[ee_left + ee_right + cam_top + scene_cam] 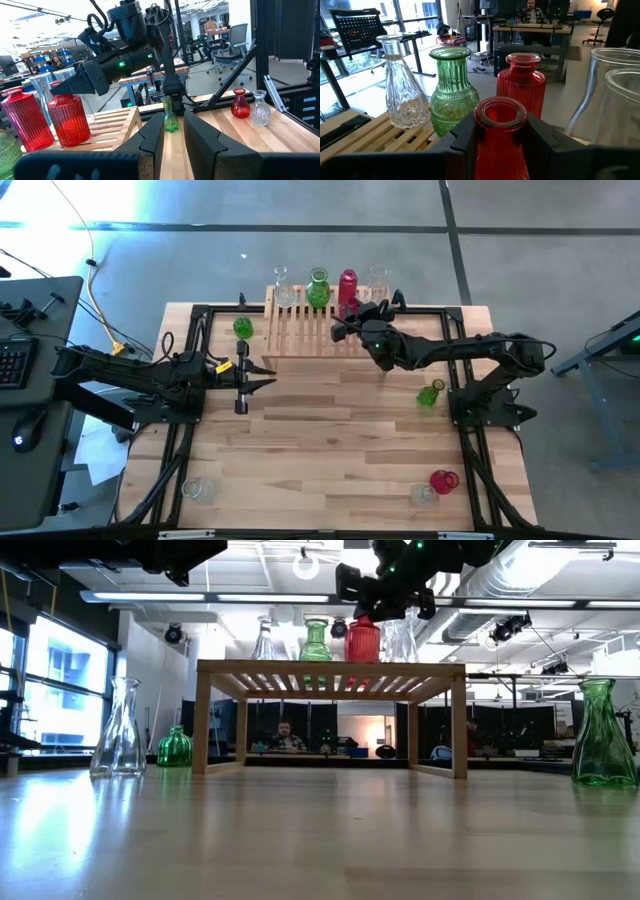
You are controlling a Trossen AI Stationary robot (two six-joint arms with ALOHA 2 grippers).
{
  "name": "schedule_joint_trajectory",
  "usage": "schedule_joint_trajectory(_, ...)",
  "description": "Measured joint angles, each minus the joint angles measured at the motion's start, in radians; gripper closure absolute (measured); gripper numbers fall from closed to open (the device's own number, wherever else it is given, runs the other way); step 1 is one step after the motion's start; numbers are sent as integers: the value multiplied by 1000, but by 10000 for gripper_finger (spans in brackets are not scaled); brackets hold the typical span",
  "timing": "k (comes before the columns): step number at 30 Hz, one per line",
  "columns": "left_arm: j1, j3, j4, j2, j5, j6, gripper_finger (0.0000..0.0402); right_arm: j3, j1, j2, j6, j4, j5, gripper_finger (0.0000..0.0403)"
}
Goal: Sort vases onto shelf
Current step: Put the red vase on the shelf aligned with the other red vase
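Closely behind the gripped red vase [500, 131] stand shelf [305, 328] vases.

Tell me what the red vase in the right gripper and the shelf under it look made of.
Red vase: apparently ribbed translucent glass, glossy; light passes through it. Shelf: light unpainted wood, matte, with slats visible. Right gripper has a finger on each side of the vase.

Ribbed red glass vase [500, 131] between the black right tool [498, 137] fingers; behind it a second ribbed red glass vase [521, 85], a ribbed green glass vase [453, 92] and a clear diamond-patterned glass vase [405, 85]. All on the pale slatted wooden shelf [300, 330]; light plank bench [330, 450].
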Motion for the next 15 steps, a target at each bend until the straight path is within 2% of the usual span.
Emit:
schedule_joint_trajectory(5, 0, 0, 0, 0, 0, 0, 339, 0, 0, 1, 0, -10, -5, 276)
schedule_joint_trajectory(15, 0, 0, 0, 0, 0, 0, 339, -2, 0, 2, -12, -10, -6, 251)
